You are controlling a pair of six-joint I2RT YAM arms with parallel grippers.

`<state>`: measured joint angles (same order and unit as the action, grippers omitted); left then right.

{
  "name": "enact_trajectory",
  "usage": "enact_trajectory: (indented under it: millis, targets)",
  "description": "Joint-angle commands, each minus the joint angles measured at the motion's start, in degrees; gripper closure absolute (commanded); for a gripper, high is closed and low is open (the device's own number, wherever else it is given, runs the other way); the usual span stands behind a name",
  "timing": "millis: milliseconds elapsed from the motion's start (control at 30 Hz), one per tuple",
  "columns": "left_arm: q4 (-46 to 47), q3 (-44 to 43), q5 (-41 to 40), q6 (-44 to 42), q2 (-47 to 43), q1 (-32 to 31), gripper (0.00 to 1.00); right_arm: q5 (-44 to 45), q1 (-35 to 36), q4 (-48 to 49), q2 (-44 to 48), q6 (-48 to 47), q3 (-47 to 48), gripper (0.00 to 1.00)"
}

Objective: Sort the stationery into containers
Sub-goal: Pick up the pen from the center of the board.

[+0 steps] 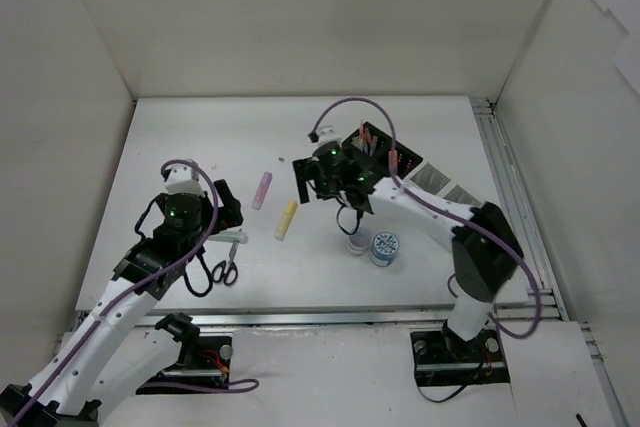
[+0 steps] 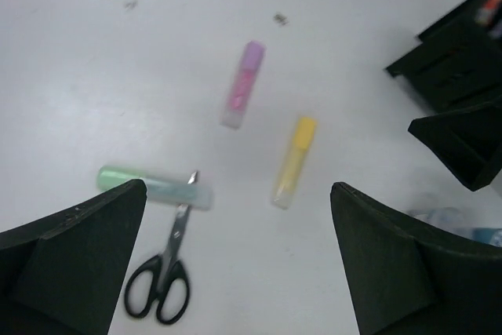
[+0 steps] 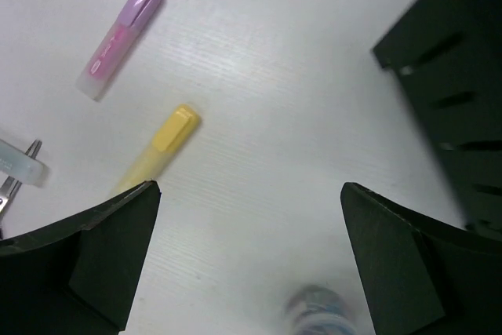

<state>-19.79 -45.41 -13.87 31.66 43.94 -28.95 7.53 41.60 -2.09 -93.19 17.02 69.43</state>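
A pink highlighter (image 1: 262,190), a yellow highlighter (image 1: 286,219), a pale green highlighter (image 1: 232,237) and black-handled scissors (image 1: 225,269) lie left of centre. Two small jars stand in front of the black organizer (image 1: 375,147). My left gripper (image 1: 222,209) is open and empty above the green highlighter (image 2: 154,187) and scissors (image 2: 165,272). My right gripper (image 1: 310,187) is open and empty, hovering between the yellow highlighter (image 3: 157,151) and the black organizer (image 3: 447,76), with a small jar (image 3: 318,311) below it. The pink highlighter also shows in the left wrist view (image 2: 242,85) and the right wrist view (image 3: 120,40).
Pens stand in the black organizer. White slotted pieces (image 1: 440,179) lie to its right by the rail. White walls enclose the table on three sides. The yellow highlighter (image 2: 294,161) lies between the two grippers.
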Motion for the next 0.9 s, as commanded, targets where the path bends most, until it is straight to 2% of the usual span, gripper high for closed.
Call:
enact_trajectory:
  millis: [0,200,433,500,533,600,633,700,733,867]
  targets:
    - [-12.10,0.84,-4.86,6.13,-2.02,3.88,0.01,1.52,3.91,-2.13,-8.65,6.18,8.67,0.02]
    - [-13.53,3.39,-3.98,9.21,-4.21,7.86,0.01,8.28,8.84,-4.68,-23.43,12.07,20.12,0.02]
    - [-10.63,6.82,-2.57,9.30,-6.68,9.70,0.00,14.44,10.78,-5.38,-29.15,16.82,21.28,0.05]
    - [-10.09,7.00,-2.57,8.86,-7.38,9.70,0.00,16.63,11.22,-5.38,-30.47,17.78,20.75,0.13]
    - [-10.00,7.17,-2.65,8.68,-7.55,9.70,0.01,17.86,11.57,-5.38,-30.82,18.49,20.83,0.23]
    - [-9.74,7.18,-3.27,8.42,-8.35,9.70,0.00,18.74,11.66,-5.30,-31.53,19.54,20.31,0.36]
    - [-9.65,7.26,-3.53,8.24,-8.78,9.70,0.01,19.27,11.57,-5.38,-31.70,19.81,20.31,0.52]
    - [-9.22,7.26,-3.71,8.24,-9.05,10.23,0.01,19.80,11.57,-5.38,-31.71,19.63,20.31,0.65]
    - [-8.86,7.52,-3.71,8.07,-9.14,10.23,0.01,20.07,11.57,-5.38,-31.53,19.46,20.13,0.75]
    - [-6.93,7.44,-2.66,7.63,-7.91,10.75,0.01,21.21,11.48,-4.07,-28.12,18.15,18.21,0.90]
